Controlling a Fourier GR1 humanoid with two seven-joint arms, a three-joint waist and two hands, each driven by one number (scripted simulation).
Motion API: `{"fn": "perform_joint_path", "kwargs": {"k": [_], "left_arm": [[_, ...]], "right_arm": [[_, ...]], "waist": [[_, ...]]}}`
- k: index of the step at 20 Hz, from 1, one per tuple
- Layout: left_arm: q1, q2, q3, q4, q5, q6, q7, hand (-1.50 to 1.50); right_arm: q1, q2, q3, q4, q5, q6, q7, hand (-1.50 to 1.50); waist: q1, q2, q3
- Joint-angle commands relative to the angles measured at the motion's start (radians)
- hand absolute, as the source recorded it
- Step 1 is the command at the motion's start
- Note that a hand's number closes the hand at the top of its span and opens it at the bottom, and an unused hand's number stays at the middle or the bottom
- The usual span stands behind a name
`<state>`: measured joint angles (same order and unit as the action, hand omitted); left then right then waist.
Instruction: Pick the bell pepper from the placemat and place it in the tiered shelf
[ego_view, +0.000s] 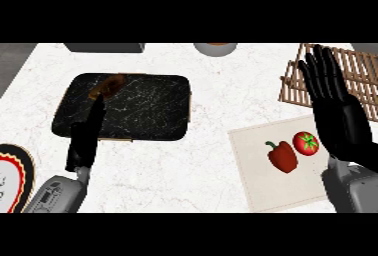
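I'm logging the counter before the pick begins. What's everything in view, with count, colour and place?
bell pepper: one, red, on the placemat
tomato: one, red, green top, on the placemat
placemat: one, beige, lower right
tiered shelf: one, wooden slats, upper right
slab: one, black with pale veins, left of centre
brown item: one, slab's far-left corner
plate: one, red-and-black rim, left edge, cut off
bowl: one, pale, top edge
grey object: one, top-left edge
counter: one, white marble
left hand: black, straight, over the slab's near-left edge
right hand: black, open, fingers up, at the right
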<state>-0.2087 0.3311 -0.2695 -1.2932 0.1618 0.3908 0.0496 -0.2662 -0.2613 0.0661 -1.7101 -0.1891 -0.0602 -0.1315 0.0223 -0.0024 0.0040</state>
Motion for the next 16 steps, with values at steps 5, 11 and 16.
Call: {"fn": "perform_joint_path", "kwargs": {"k": [5,11,16], "left_arm": [[-0.061,0.039,0.001,-0.086,-0.002,-0.113,-0.059,0.00],[-0.031,0.003,-0.041,-0.090,0.004,-0.128,-0.071,0.00],[-0.020,-0.036,-0.068,-0.125,-0.017,-0.116,-0.051,0.00]], "right_arm": [[-0.072,-0.210,-0.099,0.251,-0.143,0.270,0.166,-1.50],[0.057,-0.300,-0.139,0.333,0.192,-0.013,0.082,1.50],[0.057,-0.082,-0.257,0.602,0.089,-0.111,-0.284,-1.50]], "waist": [[-0.006,0.009,-0.003],[-0.031,0.022,-0.008],[-0.007,0.008,-0.001]]}}
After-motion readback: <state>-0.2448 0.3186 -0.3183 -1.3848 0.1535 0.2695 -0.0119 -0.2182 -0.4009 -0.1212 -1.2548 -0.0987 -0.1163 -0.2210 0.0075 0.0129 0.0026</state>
